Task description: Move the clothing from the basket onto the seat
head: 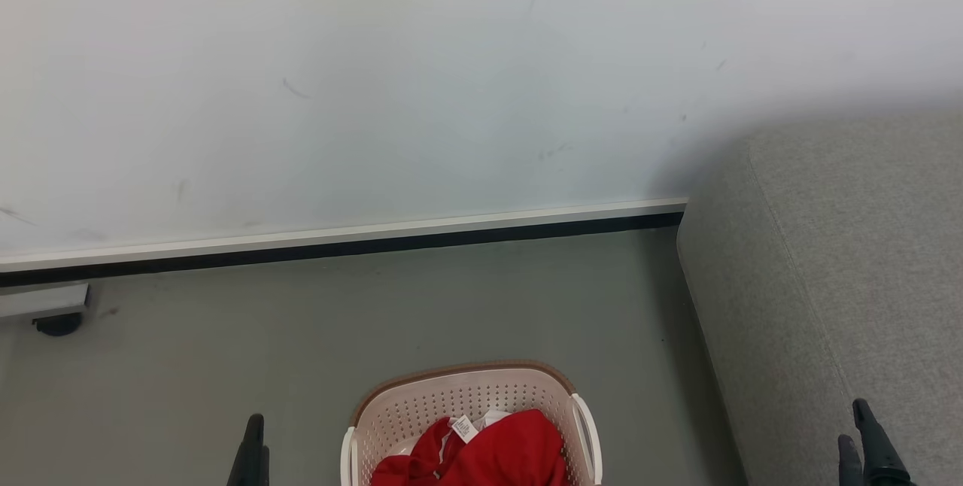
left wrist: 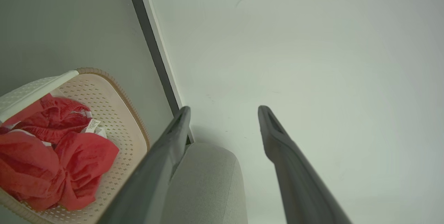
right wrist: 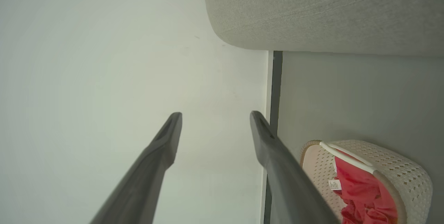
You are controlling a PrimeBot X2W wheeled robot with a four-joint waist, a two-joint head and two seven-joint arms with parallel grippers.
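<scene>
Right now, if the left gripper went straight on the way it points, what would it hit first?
Probably the wall: the left gripper points at it, fingers apart, with nothing in between, though the depth is unclear.

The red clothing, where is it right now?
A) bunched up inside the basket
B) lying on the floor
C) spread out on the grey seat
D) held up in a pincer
A: the clothing lies crumpled inside the basket, which stands apart from the seat.

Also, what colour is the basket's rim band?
Brown, on the basket rim; left wrist view shows it best.
</scene>
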